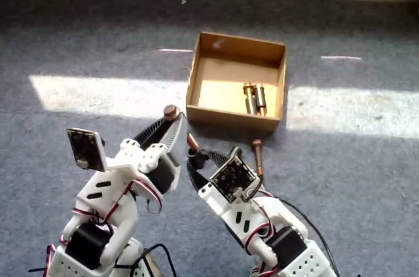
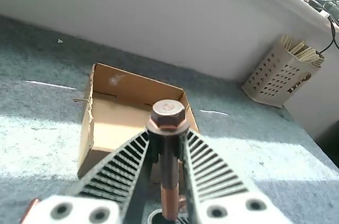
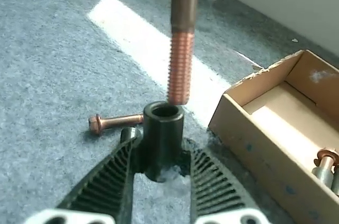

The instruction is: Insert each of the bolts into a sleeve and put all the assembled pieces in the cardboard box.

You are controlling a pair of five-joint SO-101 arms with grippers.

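The bolt (image 3: 179, 70) hangs upright, head up and threaded tip down, its long axis in line with the sleeve (image 3: 163, 139) and the tip just above the sleeve's open mouth, not yet inside. The left end effector (image 2: 168, 131) is clamped on the shank just under the hex head. The right end effector (image 3: 162, 150) grips the dark sleeve, which is held upright above the grey counter (image 1: 340, 179). A second bolt (image 1: 257, 156) lies flat near the sleeve, head toward the cardboard box (image 1: 232, 118). The box's near wall stands just beyond both end effectors; open counter spreads to either side. Two assembled pieces (image 1: 254, 98) lie side by side in the box
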